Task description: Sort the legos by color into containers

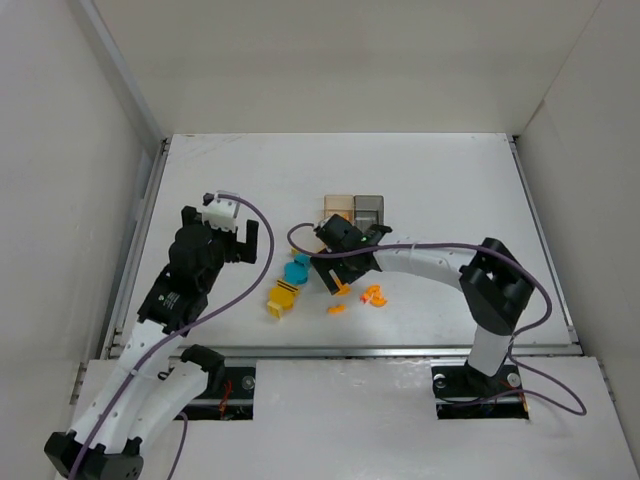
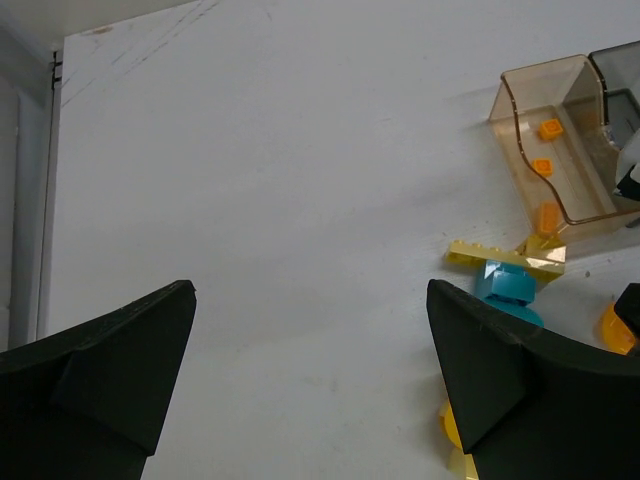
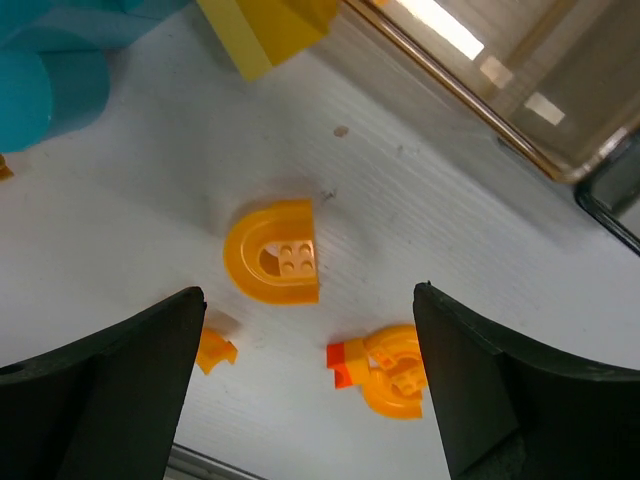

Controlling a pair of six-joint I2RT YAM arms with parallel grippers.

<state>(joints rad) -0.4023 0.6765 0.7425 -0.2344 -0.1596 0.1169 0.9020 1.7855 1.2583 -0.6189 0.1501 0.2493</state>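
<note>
1. The amber box (image 2: 530,110) stands on the white table (image 1: 450,180). It is joined to the smoky grey box (image 1: 369,209), which sits on the amber box's right in the top view.
2. Three small orange pieces (image 2: 542,166) lie in a row on the floor of the amber box.
3. A pale yellow plate (image 2: 490,255) lies flat just beside the near end of the amber box. It touches a teal round piece (image 2: 503,285) on the side away from the box.
4. A striped yellow piece (image 1: 283,296) lies farther from the amber box on that same near side, past the teal one.
5. The right gripper (image 3: 306,310) hangs over the table near the amber box's near end. Its jaws are spread wide and grip nothing.
6. An orange arch (image 3: 275,250) lies on the table under the gap between the right gripper's jaws, apart from the amber box. Whether the fingers touch the table cannot be told.
7. A curved orange piece (image 3: 390,372) with a redder bit on it lies beyond the arch from the amber box. A tiny orange fragment (image 3: 215,350) lies there too.
8. The left gripper (image 2: 310,290) is well to the left of the amber box. Its jaws are wide apart, with only bare table between them.
</note>
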